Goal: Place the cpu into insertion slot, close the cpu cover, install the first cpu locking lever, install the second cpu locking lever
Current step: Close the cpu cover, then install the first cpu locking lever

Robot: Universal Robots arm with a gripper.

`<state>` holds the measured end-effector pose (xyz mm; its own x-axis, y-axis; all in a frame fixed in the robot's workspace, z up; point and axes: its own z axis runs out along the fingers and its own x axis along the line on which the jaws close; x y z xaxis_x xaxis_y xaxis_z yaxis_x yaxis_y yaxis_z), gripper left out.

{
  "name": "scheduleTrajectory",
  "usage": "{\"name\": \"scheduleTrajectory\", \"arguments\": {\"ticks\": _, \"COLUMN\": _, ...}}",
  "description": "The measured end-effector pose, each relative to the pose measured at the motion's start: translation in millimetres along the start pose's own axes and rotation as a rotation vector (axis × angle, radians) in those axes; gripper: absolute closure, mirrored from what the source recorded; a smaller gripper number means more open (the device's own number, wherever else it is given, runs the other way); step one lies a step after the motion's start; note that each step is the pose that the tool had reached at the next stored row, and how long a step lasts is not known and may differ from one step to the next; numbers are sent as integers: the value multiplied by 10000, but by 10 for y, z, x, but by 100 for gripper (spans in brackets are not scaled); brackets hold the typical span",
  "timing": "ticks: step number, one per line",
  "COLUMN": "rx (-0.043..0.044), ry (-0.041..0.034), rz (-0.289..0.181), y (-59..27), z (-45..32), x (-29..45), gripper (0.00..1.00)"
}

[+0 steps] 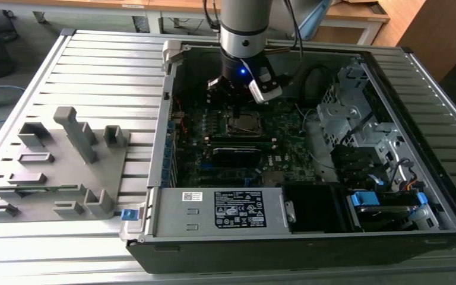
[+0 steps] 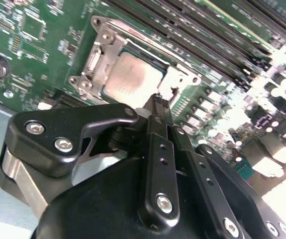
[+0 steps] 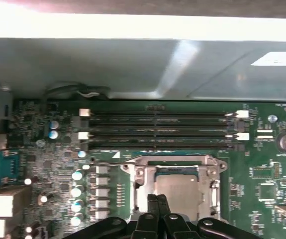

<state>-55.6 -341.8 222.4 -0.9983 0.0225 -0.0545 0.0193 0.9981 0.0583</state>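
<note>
1. Nearest: the gripper [image 2: 158, 101]. Its two black fingers lie pressed together into one narrow tip, with nothing visible between them. The tip sits at the near edge of the socket; contact cannot be made out.
2. Just past the tip: the cpu [image 2: 133, 79] lies flat in the insertion slot [image 1: 244, 123]. Its dull silver top faces up through the window of the cpu cover [image 2: 99, 59], and that thin metal frame appears to lie down around it.
3. Handling, as a judgement: the chip is light, stiff and thin, with a smooth top and probably a delicate underside. It is best held by opposite edges. The cover looks like springy sheet metal, to be pressed on its frame and not on the chip.
4. Farther: the long memory slots [image 3: 157, 132] run parallel behind the socket.
5. Farthest: the grey case wall [image 3: 108, 64].
</note>
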Motion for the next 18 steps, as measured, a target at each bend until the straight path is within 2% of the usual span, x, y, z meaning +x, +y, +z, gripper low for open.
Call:
{"name": "scheduleTrajectory", "arguments": {"ticks": 4, "rx": 0, "ry": 0, "rz": 0, "y": 2, "z": 9, "x": -100, "gripper": 90}}
{"name": "scheduleTrajectory", "arguments": {"ticks": 7, "rx": -1, "ry": 0, "rz": 0, "y": 2, "z": 14, "x": -148, "gripper": 90}}
{"name": "scheduleTrajectory", "arguments": {"ticks": 18, "rx": 0, "ry": -1, "rz": 1, "y": 3, "z": 1, "x": -155, "gripper": 90}}
